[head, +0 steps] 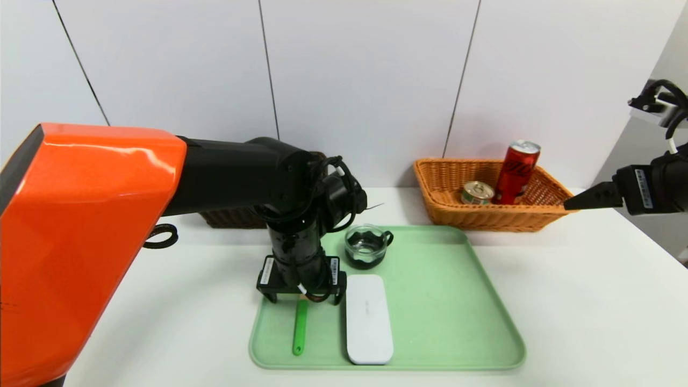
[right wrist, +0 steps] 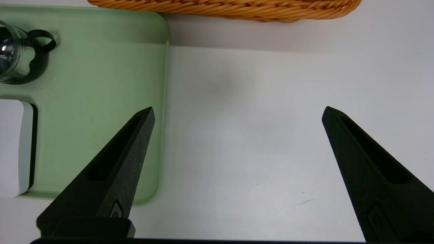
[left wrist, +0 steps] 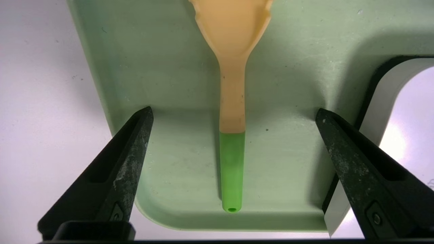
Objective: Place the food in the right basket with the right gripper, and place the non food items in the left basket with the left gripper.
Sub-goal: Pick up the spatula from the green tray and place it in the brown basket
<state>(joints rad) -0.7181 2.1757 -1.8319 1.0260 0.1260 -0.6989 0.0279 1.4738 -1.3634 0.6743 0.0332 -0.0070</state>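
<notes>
A spatula (head: 300, 328) (left wrist: 232, 101) with a green handle and tan blade lies on the pale green tray (head: 446, 301) (left wrist: 288, 162). My left gripper (head: 302, 296) (left wrist: 234, 113) hangs open just above it, one finger on each side of the handle, not touching. Beside it lie a white flat box (head: 368, 318) (left wrist: 390, 135) and a glass jar (head: 366, 246) (right wrist: 15, 57). The orange right basket (head: 489, 193) (right wrist: 223, 8) holds a red can (head: 516, 172) and a small tin (head: 477, 192). My right gripper (head: 583, 200) (right wrist: 237, 113) is open over bare table right of the tray (right wrist: 101, 101).
The dark left basket (head: 231, 217) sits at the back, mostly hidden behind my left arm. A black ring (head: 160, 235) lies on the white table left of the tray. The table's right edge runs close under my right arm.
</notes>
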